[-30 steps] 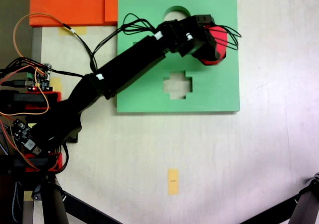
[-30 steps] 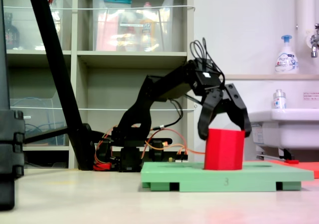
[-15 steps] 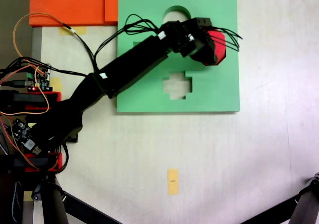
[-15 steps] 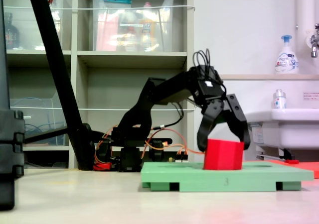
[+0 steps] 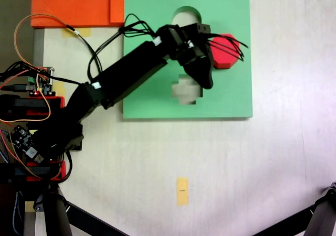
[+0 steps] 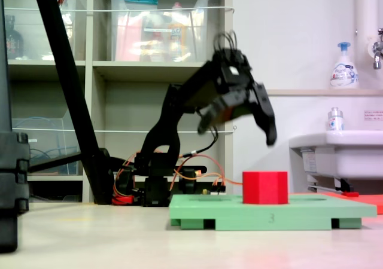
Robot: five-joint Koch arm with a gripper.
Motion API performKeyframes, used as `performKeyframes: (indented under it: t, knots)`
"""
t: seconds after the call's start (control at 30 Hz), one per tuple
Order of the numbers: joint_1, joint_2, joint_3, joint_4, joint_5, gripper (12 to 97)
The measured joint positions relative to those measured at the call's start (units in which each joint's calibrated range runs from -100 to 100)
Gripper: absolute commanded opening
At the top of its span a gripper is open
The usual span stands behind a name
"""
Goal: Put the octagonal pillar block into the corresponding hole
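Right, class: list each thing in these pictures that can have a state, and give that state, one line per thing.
gripper: open, lifted above the board, holding nothing.
octagonal pillar block: upright, seated low in the green foam board, free of the gripper.
round cutout: unfilled, partly behind the arm.
cross-shaped cutout: unfilled.
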Motion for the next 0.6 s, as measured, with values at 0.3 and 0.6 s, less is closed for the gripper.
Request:
performKeyframes:
  t: [0.3,0.6]
  knots:
    - [-2.30,-38.85,0.20,-6.75,-25.05,74.7]
    - [-9.62,-45.01,-20.97,-7.15,-44.74,68.9]
